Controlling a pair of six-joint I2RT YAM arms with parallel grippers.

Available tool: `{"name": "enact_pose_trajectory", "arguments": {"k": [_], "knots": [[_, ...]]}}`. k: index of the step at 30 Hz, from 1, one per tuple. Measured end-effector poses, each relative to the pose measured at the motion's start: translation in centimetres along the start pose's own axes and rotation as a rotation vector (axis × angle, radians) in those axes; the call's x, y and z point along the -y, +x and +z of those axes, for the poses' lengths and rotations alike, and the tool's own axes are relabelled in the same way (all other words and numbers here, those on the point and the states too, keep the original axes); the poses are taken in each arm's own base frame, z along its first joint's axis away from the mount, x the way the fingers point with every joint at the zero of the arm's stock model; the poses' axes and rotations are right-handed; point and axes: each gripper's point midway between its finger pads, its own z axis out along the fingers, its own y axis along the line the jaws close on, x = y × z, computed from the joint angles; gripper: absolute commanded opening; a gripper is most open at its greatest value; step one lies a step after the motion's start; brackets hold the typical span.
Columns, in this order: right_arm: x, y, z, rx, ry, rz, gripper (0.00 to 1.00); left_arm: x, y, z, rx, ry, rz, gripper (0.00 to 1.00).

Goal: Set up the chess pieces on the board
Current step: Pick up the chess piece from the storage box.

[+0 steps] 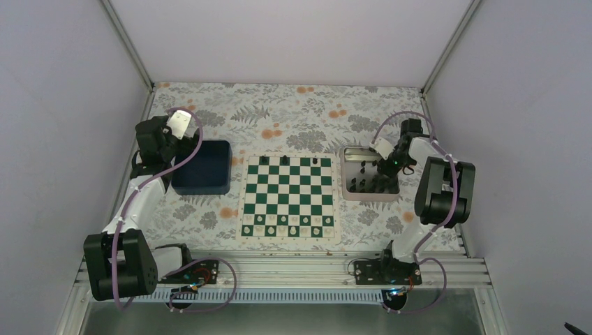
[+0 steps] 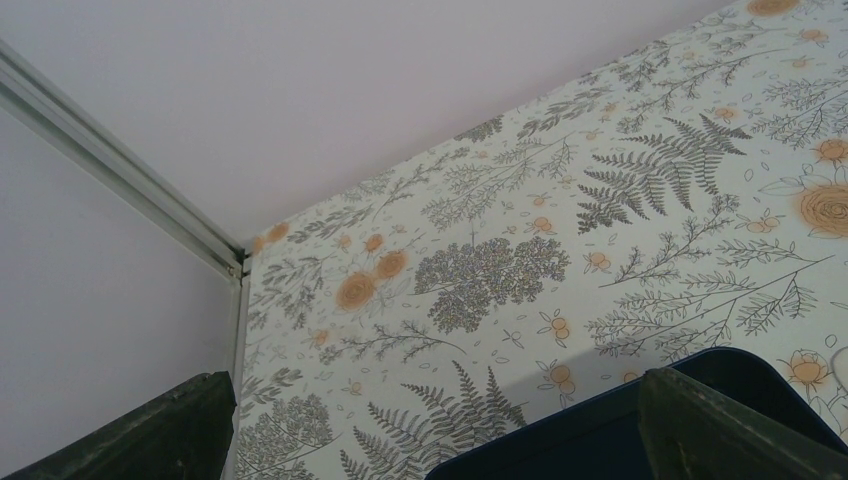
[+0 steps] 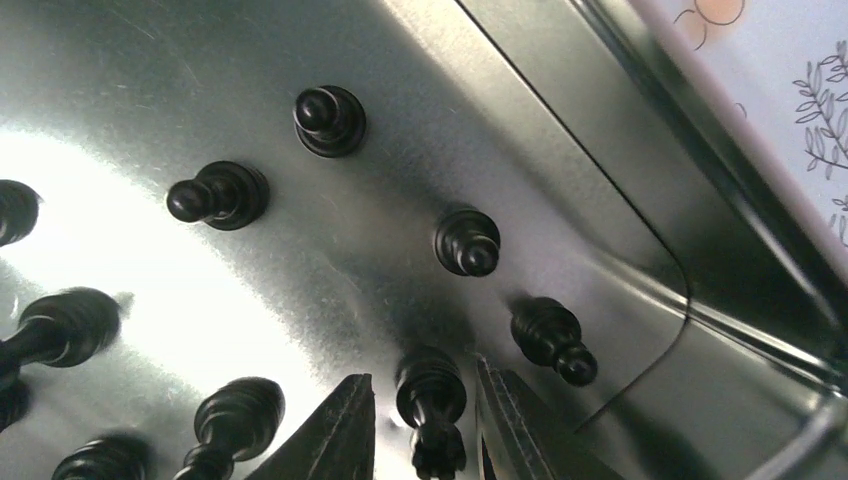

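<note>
The green-and-white board (image 1: 336,202) lies mid-table, with three black chess pieces (image 1: 285,160) on its far row. More black pieces stand in the silver tray (image 1: 370,195) to its right. My right gripper (image 1: 382,167) hangs inside that tray. In the right wrist view, my right gripper (image 3: 422,372) is open and its fingers straddle one upright black piece (image 3: 432,400) with a gap on each side. Other black pieces (image 3: 329,120) stand around it. My left gripper (image 2: 435,420) is wide open and empty above the far corner of the blue bin (image 2: 600,430).
White pieces (image 1: 286,222) fill the board's two near rows. The dark blue bin (image 1: 202,167) sits left of the board. The tray wall (image 3: 640,190) rises close to the right of my fingers. Enclosure walls surround the floral table cover (image 1: 293,112).
</note>
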Motion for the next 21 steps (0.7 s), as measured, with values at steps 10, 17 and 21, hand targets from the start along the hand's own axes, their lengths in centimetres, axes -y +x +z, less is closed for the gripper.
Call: {"name": "enact_pose_trajectory", "arguments": {"k": [10,17,21], "knots": [[-0.07,0.19,0.33,-0.009,-0.007,0.003,0.27,0.0,0.01,0.01,0.0,0.0,0.0,1.0],[0.13,0.26,-0.06,-0.024,-0.004,0.004,0.27,0.05,0.14,0.1,-0.004,0.002,-0.001,1.0],[0.32,0.45,-0.32,-0.035,-0.001,0.009,0.28,0.08,0.23,0.18,-0.007,0.004,-0.001,1.0]]}}
